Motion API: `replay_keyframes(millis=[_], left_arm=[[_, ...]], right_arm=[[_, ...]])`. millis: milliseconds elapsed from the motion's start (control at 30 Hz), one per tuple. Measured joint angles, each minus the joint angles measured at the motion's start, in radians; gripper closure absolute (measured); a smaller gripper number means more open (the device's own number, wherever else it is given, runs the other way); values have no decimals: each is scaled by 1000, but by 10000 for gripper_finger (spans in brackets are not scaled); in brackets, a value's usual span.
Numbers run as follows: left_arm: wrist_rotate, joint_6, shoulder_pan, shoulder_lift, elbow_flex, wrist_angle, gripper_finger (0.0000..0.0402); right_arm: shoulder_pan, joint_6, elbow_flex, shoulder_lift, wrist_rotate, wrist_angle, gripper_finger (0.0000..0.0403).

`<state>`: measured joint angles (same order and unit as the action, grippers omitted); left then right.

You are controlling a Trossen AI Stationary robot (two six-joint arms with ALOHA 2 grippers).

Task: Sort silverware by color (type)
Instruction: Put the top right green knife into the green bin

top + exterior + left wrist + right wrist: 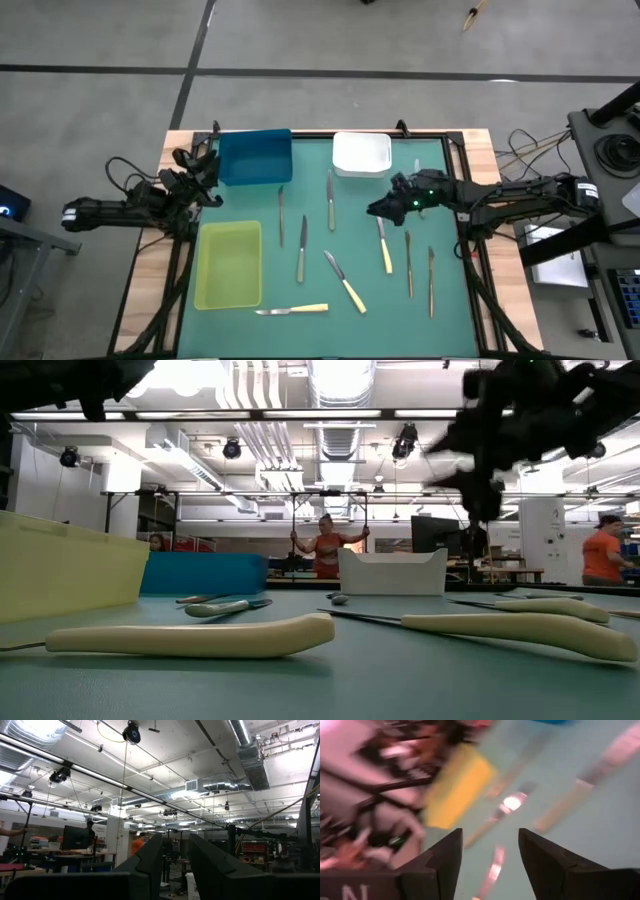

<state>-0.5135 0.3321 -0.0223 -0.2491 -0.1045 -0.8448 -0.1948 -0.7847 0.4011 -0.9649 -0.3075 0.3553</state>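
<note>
The green table mat (440,320) fills the space between the two arms. On its left side lies the yellow-green tray (229,264), with the blue tray (254,157) beyond it at the far edge and the white tray (361,154) to the right of the blue one, also at the far edge.

The left arm waits at the left edge of the table, its claw (205,165) just beside the blue tray; its fingers (150,857) stand slightly apart with nothing between them. The right arm reaches in from the right, and its claw (383,208) hangs above the mat near the white tray, over the far end of one yellow-handled knife. Its fingers (445,855) are about half open and hold nothing.

The silverware lies loose on the mat, none of it in a tray. Three all-grey pieces (302,248) sit in the middle, between the yellow-green tray and the right claw. Yellow-handled knives lie at the near edge (292,311), near the centre (345,281) and just below the right claw (384,246). Two more slim pieces (409,263) lie on the right side of the mat, and a small piece (418,165) lies to the right of the white tray.
</note>
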Motion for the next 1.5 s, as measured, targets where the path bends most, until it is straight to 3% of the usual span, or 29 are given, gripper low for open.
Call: replay_keyframes(millis=[233,467,733,800,867,933,1100,1167,1233,1333,1500], left_arm=[[0,0,0,0,0,0,324],[0,0,0,0,0,0,324],[0,0,0,0,0,0,324],[0,0,0,0,0,0,324],[0,0,0,0,0,0,324],[0,0,0,0,0,0,324],[0,0,0,0,0,0,324],[0,0,0,0,0,0,324],[0,0,0,0,0,1,324],[0,0,0,0,0,1,324],[0,0,0,0,0,1,324]], right_arm=[[56,120,0,0,-25,129,255],[59,148,0,0,1,129,382],[59,157,0,0,21,129,394],[60,156,0,1,89,111,394],[56,101,1,9,251,19,394],[45,-15,22,17,424,-203,394],[40,-365,166,4,716,-1057,394],[45,-506,197,-8,790,-1279,394],[46,-527,204,-6,793,-1332,394],[44,-514,188,2,751,-1300,394],[44,-533,140,-8,768,-1223,392]])
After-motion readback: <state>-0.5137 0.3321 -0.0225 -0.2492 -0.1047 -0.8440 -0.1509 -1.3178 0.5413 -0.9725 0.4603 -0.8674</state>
